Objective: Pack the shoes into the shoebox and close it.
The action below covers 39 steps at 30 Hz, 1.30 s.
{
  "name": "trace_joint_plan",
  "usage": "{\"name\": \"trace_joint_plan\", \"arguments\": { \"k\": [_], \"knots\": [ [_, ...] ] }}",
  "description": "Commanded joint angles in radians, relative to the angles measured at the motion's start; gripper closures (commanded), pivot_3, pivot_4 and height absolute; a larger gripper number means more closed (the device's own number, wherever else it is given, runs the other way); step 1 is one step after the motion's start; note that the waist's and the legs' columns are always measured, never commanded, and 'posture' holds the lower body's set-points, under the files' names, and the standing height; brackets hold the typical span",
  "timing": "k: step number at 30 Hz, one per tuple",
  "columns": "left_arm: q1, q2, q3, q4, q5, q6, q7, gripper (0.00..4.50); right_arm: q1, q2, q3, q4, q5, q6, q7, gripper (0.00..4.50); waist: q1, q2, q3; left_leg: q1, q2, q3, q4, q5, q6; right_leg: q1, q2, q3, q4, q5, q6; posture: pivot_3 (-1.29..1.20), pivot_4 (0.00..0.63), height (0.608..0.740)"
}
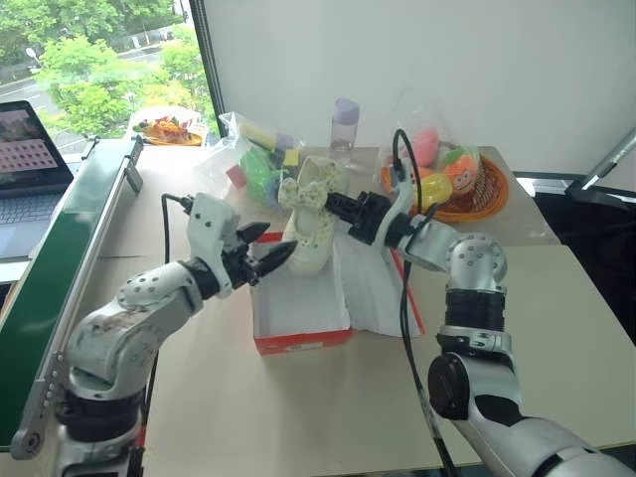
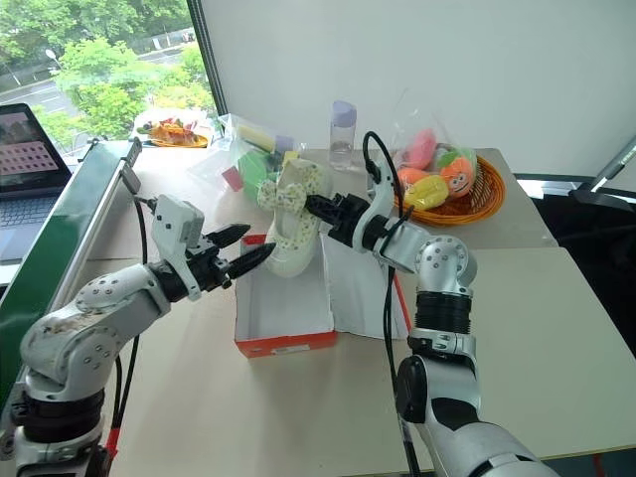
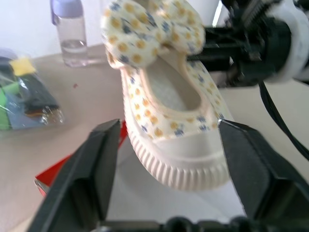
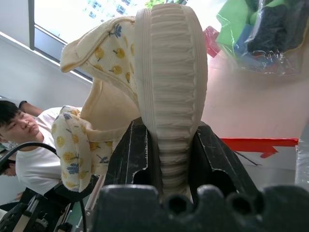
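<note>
Step in hand, as I judged it: packing one shoe (image 1: 310, 224) into the shoebox (image 1: 301, 316), mid hand-over between the arms.

Left end effector (image 1: 266, 251) stood wide open, holding nothing. Its fingers straddled the shoe's toe w/ a gap each side in the left wrist view, no contact. The shoebox lay just below and right of it on the table (image 1: 328, 407), lid open, white inside.

Right end effector (image 1: 336, 207) was clamped on the shoe: in the right wrist view both black fingers (image 4: 130, 154) pinched the ribbed pale sole. The shoe hung toe-down off its tip, over the box's back edge, not yet inside.

Next move, prob.: right arm lowers the shoe into the box and lays it flat before letting go; needs the left end effector kept out of the way. No 2nd shoe could be made out.
</note>
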<state>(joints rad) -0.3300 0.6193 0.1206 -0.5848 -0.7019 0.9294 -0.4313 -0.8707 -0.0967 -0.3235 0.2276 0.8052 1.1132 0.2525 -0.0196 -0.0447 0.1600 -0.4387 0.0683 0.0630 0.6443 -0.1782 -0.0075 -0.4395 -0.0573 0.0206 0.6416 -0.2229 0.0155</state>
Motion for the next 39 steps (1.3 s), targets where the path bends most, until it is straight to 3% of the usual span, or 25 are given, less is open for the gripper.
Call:
{"name": "trace_joint_plan", "arguments": {
  "k": [1, 7, 12, 17, 27, 34, 36, 39],
  "knots": [
    [0.030, 0.100, 0.088, -0.037, -0.027, 0.031, -0.049, 0.88, -0.058, -0.057, 0.079, -0.088, -0.045, 0.050, -0.032, 3.93, -0.001, 0.001, 0.000, 0.000, 0.000, 0.000, 0.000, 0.000, 0.000, 0.000, 0.000, 0.000, 0.000, 0.000, 0.000, 0.00, 0.150, 0.740],
    [0.078, 0.150, 0.101, -0.004, 0.024, 0.004, -0.054, 0.88, -0.138, -0.102, 0.236, -0.181, -0.111, 0.207, -0.082, 3.93, -0.007, 0.002, 0.001, 0.000, 0.000, 0.000, -0.001, 0.000, 0.000, -0.001, 0.000, 0.000, 0.000, -0.001, -0.001, 0.00, 0.150, 0.740],
    [0.094, 0.122, 0.081, -0.021, 0.042, -0.006, -0.041, 0.88, -0.152, -0.105, 0.373, -0.152, -0.173, 0.330, -0.083, 3.93, -0.005, 0.002, 0.001, 0.000, 0.000, 0.000, -0.001, 0.000, 0.000, -0.001, 0.000, -0.001, -0.001, -0.001, -0.001, 0.00, 0.150, 0.740],
    [0.115, 0.089, 0.065, -0.044, 0.051, -0.011, -0.012, 0.88, -0.124, -0.106, 0.456, -0.109, -0.280, 0.327, -0.120, 3.93, 0.005, 0.002, 0.001, -0.002, 0.000, 0.000, -0.001, 0.000, 0.000, -0.001, -0.001, -0.002, -0.001, -0.001, -0.001, 0.00, 0.150, 0.740],
    [0.151, 0.028, 0.048, -0.073, 0.065, -0.014, 0.039, 0.88, -0.101, -0.056, 0.479, 0.209, -0.472, 0.144, -0.139, 3.93, 0.001, 0.002, 0.001, 0.000, 0.000, -0.001, -0.001, 0.000, 0.000, 0.000, 0.000, -0.002, -0.001, -0.001, -0.001, 0.00, 0.150, 0.740],
    [0.150, 0.016, 0.046, -0.078, 0.069, -0.009, 0.046, 0.88, -0.094, -0.025, 0.437, 0.207, -0.506, 0.106, -0.135, 3.93, -0.006, 0.001, 0.001, 0.002, 0.000, -0.001, -0.001, 0.000, 0.000, 0.002, 0.000, -0.002, 0.000, -0.001, -0.001, 0.00, 0.150, 0.740],
    [0.148, 0.014, 0.042, -0.078, 0.071, -0.008, 0.046, 0.88, -0.096, -0.016, 0.426, 0.187, -0.512, 0.106, -0.140, 2.98, -0.007, 0.001, 0.001, 0.003, 0.000, -0.001, -0.001, 0.000, 0.001, 0.002, 0.000, -0.002, 0.000, -0.001, -0.002, 0.00, 0.150, 0.740],
    [0.147, 0.013, 0.040, -0.075, 0.072, -0.010, 0.046, 0.88, -0.097, -0.007, 0.417, 0.157, -0.514, 0.117, -0.130, 2.09, -0.007, 0.001, 0.001, 0.003, 0.000, -0.001, -0.001, 0.001, 0.001, 0.002, 0.000, -0.002, 0.000, -0.001, -0.002, 0.00, 0.150, 0.740]
  ]
}}
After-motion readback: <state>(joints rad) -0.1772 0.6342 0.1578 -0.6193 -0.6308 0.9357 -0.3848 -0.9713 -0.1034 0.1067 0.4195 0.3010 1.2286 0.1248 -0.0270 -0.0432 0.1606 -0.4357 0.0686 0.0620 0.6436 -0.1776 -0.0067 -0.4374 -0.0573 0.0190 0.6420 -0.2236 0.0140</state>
